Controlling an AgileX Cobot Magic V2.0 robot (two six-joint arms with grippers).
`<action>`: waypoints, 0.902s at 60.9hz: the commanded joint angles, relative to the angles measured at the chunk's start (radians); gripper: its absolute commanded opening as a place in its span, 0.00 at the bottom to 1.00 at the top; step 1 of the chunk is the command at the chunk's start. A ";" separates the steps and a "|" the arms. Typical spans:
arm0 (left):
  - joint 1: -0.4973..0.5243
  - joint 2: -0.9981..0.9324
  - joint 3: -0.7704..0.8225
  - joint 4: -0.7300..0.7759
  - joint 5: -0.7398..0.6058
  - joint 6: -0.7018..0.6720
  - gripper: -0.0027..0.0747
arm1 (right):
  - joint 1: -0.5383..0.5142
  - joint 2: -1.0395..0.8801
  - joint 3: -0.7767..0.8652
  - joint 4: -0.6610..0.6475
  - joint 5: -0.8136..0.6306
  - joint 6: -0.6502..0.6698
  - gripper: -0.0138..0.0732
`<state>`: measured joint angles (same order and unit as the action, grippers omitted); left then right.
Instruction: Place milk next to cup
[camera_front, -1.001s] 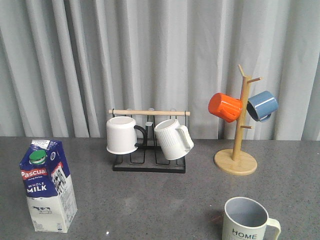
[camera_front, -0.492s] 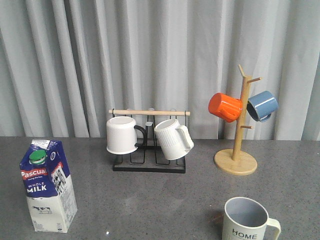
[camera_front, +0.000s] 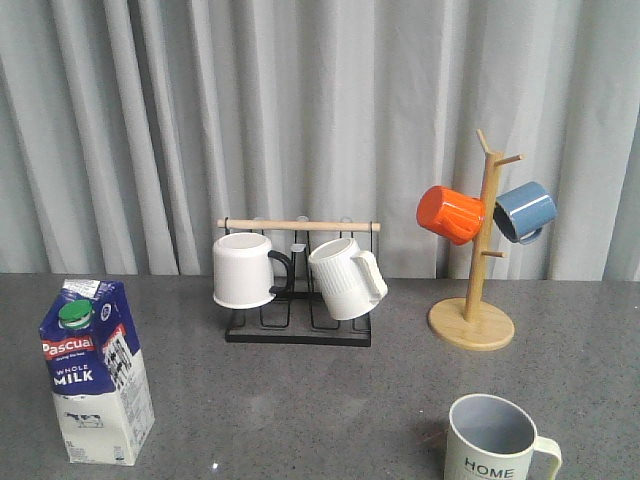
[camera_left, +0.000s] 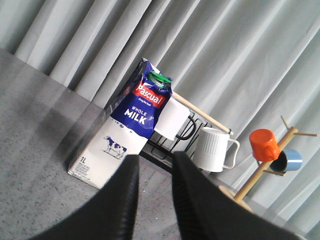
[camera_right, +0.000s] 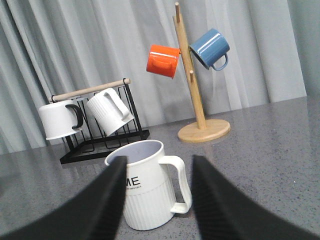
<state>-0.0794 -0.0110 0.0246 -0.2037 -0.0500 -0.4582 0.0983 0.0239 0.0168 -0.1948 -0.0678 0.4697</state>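
The milk (camera_front: 97, 372), a blue and white carton with a green cap, stands upright at the near left of the grey table. The cup (camera_front: 495, 440), cream with "HOME" lettering, stands at the near right, handle to the right. Neither gripper shows in the front view. In the left wrist view my left gripper (camera_left: 156, 162) is open and empty, short of the milk (camera_left: 127, 131), which stands a little to one side of it. In the right wrist view my right gripper (camera_right: 160, 161) is open, with the cup (camera_right: 150, 192) just ahead between the finger lines, untouched.
A black wire rack (camera_front: 298, 330) at the back middle holds a plain white mug (camera_front: 243, 269) and a ribbed white mug (camera_front: 345, 278). A wooden mug tree (camera_front: 472, 322) at the back right carries an orange mug (camera_front: 449, 214) and a blue mug (camera_front: 524, 211). Grey curtains hang behind.
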 joint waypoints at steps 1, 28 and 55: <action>-0.001 -0.003 0.018 -0.007 -0.079 -0.070 0.42 | -0.005 0.019 -0.034 -0.001 -0.090 0.005 0.68; -0.001 0.037 -0.299 0.120 0.318 -0.028 0.45 | -0.005 0.197 -0.491 -0.015 0.376 -0.073 0.69; -0.001 0.293 -0.580 0.127 0.557 0.199 0.45 | -0.005 0.702 -0.825 0.371 0.750 -0.555 0.68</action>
<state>-0.0794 0.2515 -0.5211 -0.0732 0.5705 -0.2674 0.0983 0.6522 -0.8011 0.1161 0.7115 -0.0371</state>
